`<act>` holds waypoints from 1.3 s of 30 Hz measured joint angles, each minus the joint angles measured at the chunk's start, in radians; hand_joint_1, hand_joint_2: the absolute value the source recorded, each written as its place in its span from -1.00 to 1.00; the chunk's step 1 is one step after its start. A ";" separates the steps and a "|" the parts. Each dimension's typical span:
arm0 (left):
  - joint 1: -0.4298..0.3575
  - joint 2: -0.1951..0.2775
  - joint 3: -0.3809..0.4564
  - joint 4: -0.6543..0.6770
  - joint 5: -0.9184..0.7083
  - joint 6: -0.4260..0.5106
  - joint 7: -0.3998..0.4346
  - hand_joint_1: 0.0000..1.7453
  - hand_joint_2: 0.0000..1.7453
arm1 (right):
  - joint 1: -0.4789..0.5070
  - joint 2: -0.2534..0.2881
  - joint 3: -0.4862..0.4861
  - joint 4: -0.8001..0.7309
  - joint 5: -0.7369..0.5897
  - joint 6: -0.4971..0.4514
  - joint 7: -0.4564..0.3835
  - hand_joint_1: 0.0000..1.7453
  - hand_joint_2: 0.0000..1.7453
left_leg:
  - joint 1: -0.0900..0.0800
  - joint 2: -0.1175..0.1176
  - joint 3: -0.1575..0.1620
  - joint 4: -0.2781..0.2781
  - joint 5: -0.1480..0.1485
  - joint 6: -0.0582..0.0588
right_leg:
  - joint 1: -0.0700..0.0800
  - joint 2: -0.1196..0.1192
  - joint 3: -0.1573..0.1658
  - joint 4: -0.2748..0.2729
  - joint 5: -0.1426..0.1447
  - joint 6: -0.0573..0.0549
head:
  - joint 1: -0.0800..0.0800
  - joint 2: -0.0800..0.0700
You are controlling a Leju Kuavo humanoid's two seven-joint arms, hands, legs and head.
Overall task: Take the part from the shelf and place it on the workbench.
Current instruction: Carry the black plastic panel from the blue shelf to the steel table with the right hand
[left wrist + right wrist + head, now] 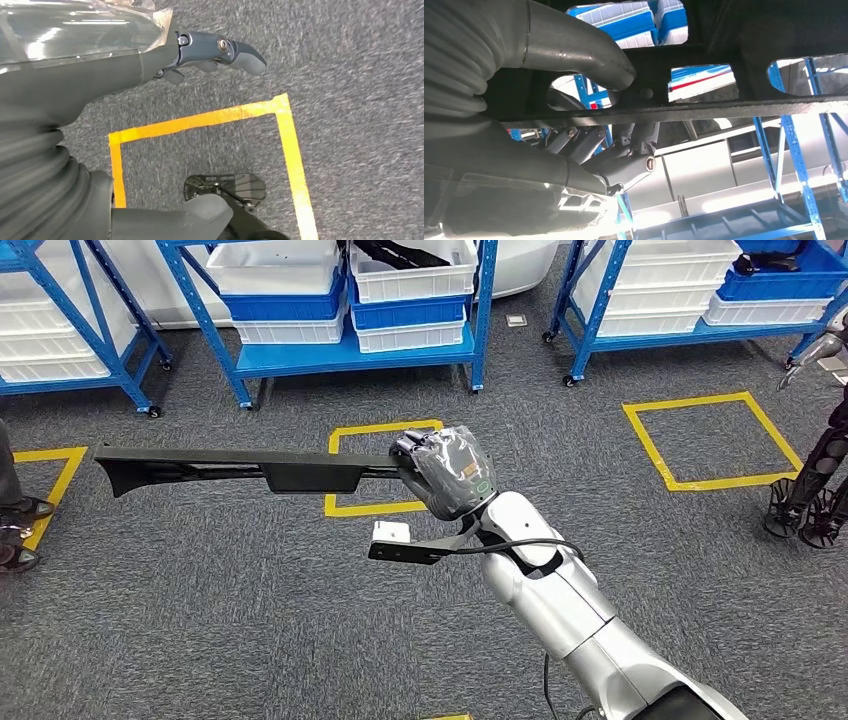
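A long, flat black part (230,470) with cut-out openings hangs level over the grey carpet in the head view, stretching left from my right hand (450,472). That hand grips the part's right end. In the right wrist view the thick thumb (589,55) lies on one face of the part (724,107) and the darker fingers (624,155) wrap the other. My left hand (150,60) hangs over the floor with its fingers (225,50) stretched out and the thumb (195,215) apart, holding nothing.
Blue shelf racks (345,355) with white and blue bins line the back. Yellow tape squares (705,440) mark the carpet. A person's shoes (18,530) stand at the left edge, and another robot's dark legs (812,490) at the right edge.
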 joint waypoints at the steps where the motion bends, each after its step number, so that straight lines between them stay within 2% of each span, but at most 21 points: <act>1: -0.001 0.003 0.000 0.000 0.000 0.000 0.000 -1.00 1.00 | 0.000 0.000 -0.001 0.000 0.000 0.000 0.000 1.00 1.00 | -0.008 -0.002 0.036 -0.052 0.007 0.023 | 0.002 0.000 -0.003 -0.002 0.005 -0.001 | 0.004 0.000; 2: -0.002 0.005 0.000 0.000 -0.001 0.000 0.000 -1.00 1.00 | 0.000 0.000 -0.003 0.000 0.000 0.000 0.000 1.00 1.00 | -0.020 -0.001 0.066 -0.096 0.015 0.048 | 0.001 -0.001 -0.004 -0.004 0.009 0.001 | 0.011 0.000; 3: -0.002 0.009 0.000 0.000 -0.002 0.001 -0.001 -1.00 1.00 | 0.000 0.002 -0.004 0.000 0.000 0.000 0.001 1.00 1.00 | -0.032 -0.001 0.082 -0.125 0.016 0.066 | -0.005 -0.005 -0.004 -0.007 0.013 0.006 | 0.016 0.000; 5: -0.001 0.016 0.000 -0.001 -0.002 0.002 -0.002 -1.00 1.00 | 0.001 0.004 -0.005 0.001 -0.001 -0.002 0.001 1.00 1.00 | -0.052 0.004 0.093 -0.148 0.028 0.080 | -0.019 -0.009 -0.006 -0.009 0.018 0.016 | 0.018 0.000; 7: -0.001 0.021 0.000 0.000 -0.001 0.003 -0.002 -1.00 1.00 | 0.002 0.006 -0.005 0.002 -0.001 -0.003 0.001 1.00 1.00 | -0.057 0.006 0.097 -0.161 0.031 0.083 | -0.024 -0.008 -0.009 -0.009 0.020 0.016 | 0.012 0.000; 10: -0.001 0.022 0.000 0.000 -0.001 0.002 -0.002 -1.00 1.00 | 0.001 0.005 -0.006 0.002 -0.001 -0.003 0.001 1.00 1.00 | -0.056 0.008 0.096 -0.162 0.034 0.088 | -0.023 -0.008 -0.011 -0.009 0.022 0.013 | 0.011 0.000; 15: -0.001 0.012 0.000 0.000 -0.001 0.002 -0.002 -1.00 1.00 | 0.000 0.006 -0.006 0.002 -0.001 -0.003 0.001 1.00 1.00 | -0.056 0.008 0.095 -0.161 0.036 0.087 | -0.022 -0.008 -0.012 -0.009 0.024 0.013 | 0.011 0.000; 19: -0.001 0.014 0.000 0.000 -0.001 0.002 -0.002 -1.00 1.00 | 0.000 0.006 -0.006 0.003 -0.001 -0.004 0.001 1.00 1.00 | -0.058 0.007 0.090 -0.155 0.036 0.086 | -0.027 -0.006 -0.014 -0.012 0.028 0.023 | 0.010 0.000; 22: -0.002 0.010 0.000 -0.001 -0.002 0.003 -0.001 -1.00 1.00 | -0.002 0.005 -0.010 0.002 0.001 -0.006 0.001 1.00 1.00 | -0.044 0.020 0.117 -0.210 0.062 0.093 | -0.018 -0.002 -0.020 -0.009 0.024 0.030 | 0.010 0.000; 23: -0.002 0.008 0.000 -0.001 -0.002 0.003 -0.001 -1.00 1.00 | -0.004 0.004 -0.012 0.002 0.002 -0.008 0.001 1.00 1.00 | -0.036 0.027 0.126 -0.230 0.071 0.091 | -0.018 -0.001 -0.034 0.018 0.010 0.033 | 0.010 0.000; 25: -0.003 0.005 0.000 -0.001 -0.002 0.004 0.000 -1.00 1.00 | -0.009 0.001 -0.014 0.003 0.004 -0.012 0.001 1.00 1.00 | -0.023 0.038 0.130 -0.242 0.077 0.081 | -0.031 -0.001 -0.090 0.125 -0.032 0.044 | 0.011 0.000; 27: -0.002 0.002 0.000 -0.001 -0.001 0.006 0.001 -1.00 1.00 | -0.007 -0.002 -0.016 0.005 0.005 -0.013 0.002 1.00 1.00 | -0.009 0.051 0.127 -0.240 0.075 0.066 | -0.051 -0.002 -0.140 0.215 -0.054 0.066 | 0.012 0.000; 28: -0.001 0.000 0.000 -0.001 0.000 0.007 0.002 -1.00 1.00 | -0.005 -0.004 -0.017 0.007 0.007 -0.013 0.003 1.00 1.00 | -0.001 0.059 0.125 -0.235 0.072 0.055 | -0.063 -0.005 -0.142 0.211 -0.042 0.085 | 0.011 0.000; 30: 0.001 -0.003 0.000 -0.001 0.000 0.009 0.002 -1.00 1.00 | -0.006 -0.005 -0.019 0.010 0.012 -0.014 0.010 1.00 1.00 | 0.018 0.075 0.118 -0.210 0.058 0.026 | -0.082 -0.028 -0.096 0.106 0.006 0.125 | 0.012 0.000; 31: 0.001 -0.002 0.000 -0.001 0.001 0.009 0.002 -1.00 1.00 | -0.009 -0.004 -0.020 0.011 0.016 -0.015 0.014 1.00 1.00 | 0.024 0.083 0.111 -0.190 0.047 0.009 | -0.086 -0.041 -0.073 0.056 0.024 0.138 | 0.016 0.000; 32: 0.001 -0.001 0.000 0.000 0.002 0.009 0.002 -1.00 1.00 | -0.011 -0.003 -0.022 0.012 0.020 -0.016 0.019 1.00 1.00 | 0.025 0.089 0.103 -0.171 0.037 -0.005 | -0.087 -0.050 -0.061 0.030 0.031 0.137 | 0.018 0.000; 33: 0.002 0.000 0.000 0.000 0.002 0.009 0.002 -1.00 1.00 | -0.012 -0.002 -0.024 0.014 0.024 -0.019 0.022 1.00 1.00 | 0.025 0.095 0.097 -0.157 0.030 -0.015 | -0.086 -0.051 -0.062 0.027 0.029 0.128 | 0.017 0.000; 35: 0.003 -0.002 0.000 0.000 0.003 0.010 0.002 -1.00 1.00 | -0.011 -0.002 -0.027 0.018 0.028 -0.025 0.025 1.00 1.00 | 0.026 0.106 0.094 -0.150 0.027 -0.021 | -0.084 -0.030 -0.073 0.041 0.029 0.102 | 0.012 0.000; 36: 0.003 -0.003 0.000 0.000 0.003 0.010 0.002 -1.00 1.00 | -0.010 -0.002 -0.028 0.020 0.029 -0.027 0.025 1.00 1.00 | 0.030 0.106 0.096 -0.149 0.023 -0.022 | -0.084 -0.019 -0.076 0.042 0.031 0.096 | 0.008 0.000; 37: 0.004 -0.003 0.000 0.000 0.003 0.010 0.001 -1.00 1.00 | -0.010 -0.002 -0.029 0.022 0.031 -0.029 0.025 1.00 1.00 | 0.033 0.093 0.093 -0.136 0.008 -0.022 | -0.083 -0.008 -0.077 0.042 0.033 0.091 | 0.007 0.000; 39: 0.004 -0.003 0.000 0.000 0.003 0.009 0.001 -1.00 1.00 | -0.011 -0.001 -0.030 0.026 0.035 -0.031 0.025 1.00 1.00 | 0.033 0.044 0.061 -0.050 -0.056 -0.019 | -0.080 0.013 -0.080 0.040 0.039 0.082 | 0.002 0.000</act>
